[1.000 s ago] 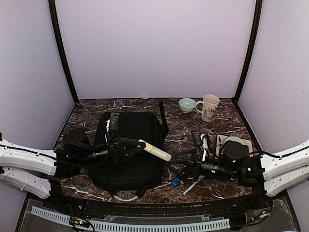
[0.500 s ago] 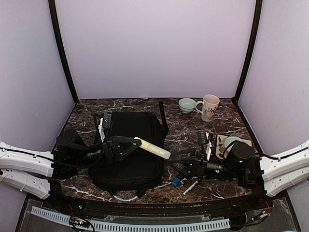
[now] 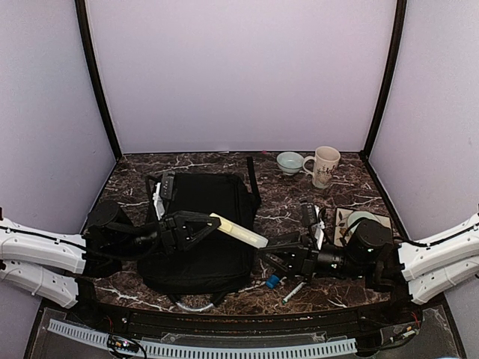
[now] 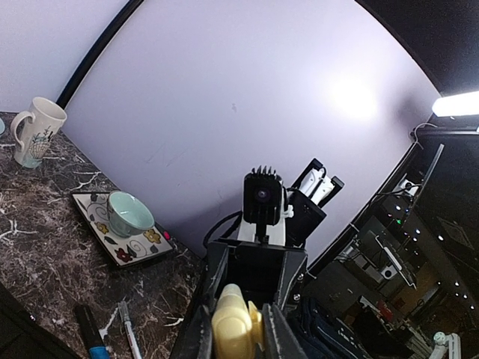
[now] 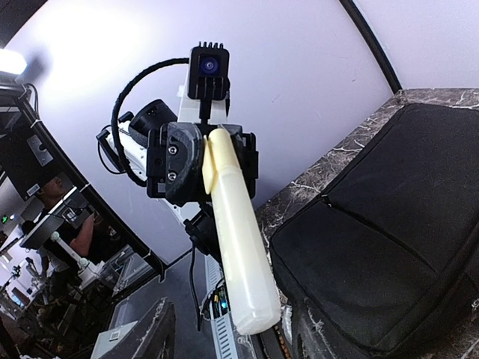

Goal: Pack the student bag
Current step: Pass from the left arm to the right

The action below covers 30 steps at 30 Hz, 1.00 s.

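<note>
The student bag (image 3: 202,239) lies flat at the left-centre of the table, black and soft, and also shows in the right wrist view (image 5: 389,247). My left gripper (image 3: 212,224) hovers over the bag, shut on a long cream plastic tube (image 3: 239,231) that points right. In the left wrist view the tube (image 4: 234,329) sits pinched between the jaws. My right gripper (image 3: 271,262) is open and faces the tube's free end from the right. In the right wrist view the tube's end (image 5: 251,299) hangs between my two spread fingers (image 5: 146,336), apart from both.
A blue-capped marker (image 3: 273,281) and a white pen (image 3: 294,290) lie right of the bag. A patterned tile with a teal bowl (image 3: 363,222) sits at right. A mug (image 3: 323,166) and small bowl (image 3: 290,161) stand at the back.
My right gripper is about where it was, near the tube's free end. My left gripper has shifted a little with the tube still held.
</note>
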### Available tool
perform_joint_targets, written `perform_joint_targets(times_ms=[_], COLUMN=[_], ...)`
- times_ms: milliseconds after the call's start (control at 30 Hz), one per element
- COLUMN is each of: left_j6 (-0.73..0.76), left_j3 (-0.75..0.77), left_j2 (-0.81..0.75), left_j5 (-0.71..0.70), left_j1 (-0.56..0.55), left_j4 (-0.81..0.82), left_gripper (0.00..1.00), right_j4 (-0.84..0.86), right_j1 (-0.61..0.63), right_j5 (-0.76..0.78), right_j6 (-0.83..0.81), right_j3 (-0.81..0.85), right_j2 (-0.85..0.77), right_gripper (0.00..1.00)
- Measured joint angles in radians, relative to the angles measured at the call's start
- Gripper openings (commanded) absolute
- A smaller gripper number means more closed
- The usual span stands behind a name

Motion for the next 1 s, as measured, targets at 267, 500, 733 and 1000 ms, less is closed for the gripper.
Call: perform_joint_targets(times_ms=[267,500,733,1000], left_j6=[-0.005,-0.003,0.077,0.361], left_j3=[-0.002,-0.002,0.011,0.183], left_j2=[0.011,0.018,0.019,0.031], left_j5=[0.015,0.029,-0.040,-0.327], left_j1=[0.000,0.000,-0.002,-0.025], left_j4=[0.023,0.038,-0.070,-0.607], left_gripper=[0.00,0.06,0.84,0.97], right_j4=[0.016,0.016,-0.023,-0.211], right_j1=[-0.004,-0.006,-0.006,-0.006], right_j5=[-0.026,-0.047,0.005,0.209], right_j6=[-0.006,-0.003,-0.003,0.010], right_j3=[0.013,0.014,0.019,0.042], right_j2=[0.000,0.010,0.003,-0.032], right_gripper=[0.27,0.00,0.00,0.00])
